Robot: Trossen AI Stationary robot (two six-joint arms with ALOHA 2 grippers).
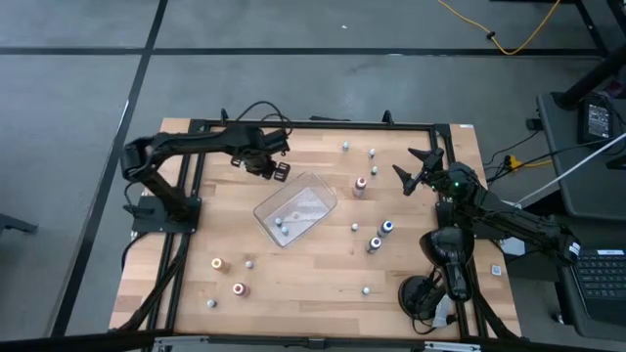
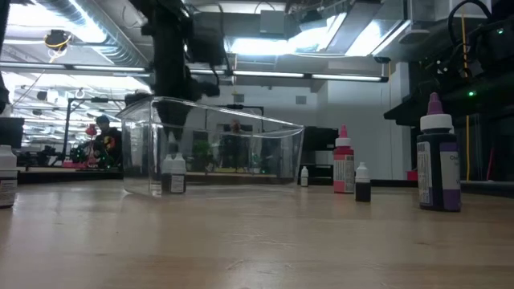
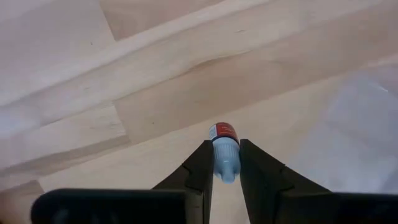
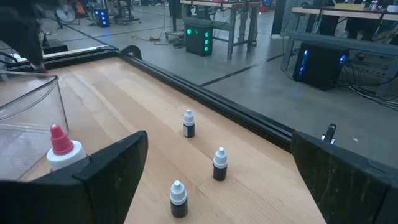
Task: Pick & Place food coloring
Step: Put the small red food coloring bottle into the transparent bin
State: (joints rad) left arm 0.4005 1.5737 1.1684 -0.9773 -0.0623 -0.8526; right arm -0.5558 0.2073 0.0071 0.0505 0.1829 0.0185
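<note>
The left gripper (image 3: pixel 225 163) is clamped on a small food coloring bottle (image 3: pixel 225 152) with a red label and pale blue cap, pinched between its two dark fingers (image 3: pixel 200 168). From overhead that gripper sits upper left of centre, just beside the far-left corner of the clear tray (image 1: pixel 318 189), above the wooden tabletop (image 1: pixel 293 274). Two tiny bottles (image 1: pixel 282 227) lie inside the tray, toward its lower left end. The right gripper (image 1: pixel 413 168) waits at the upper right of the overhead frame, its fingers spread wide and holding nothing. Other bottles are scattered about: a red-capped one (image 1: pixel 360 185) just right of the tray, blue-capped ones (image 1: pixel 386 229) lower right, an orange one (image 1: pixel 219 264) and a red one (image 1: pixel 239 289) at lower left.
</note>
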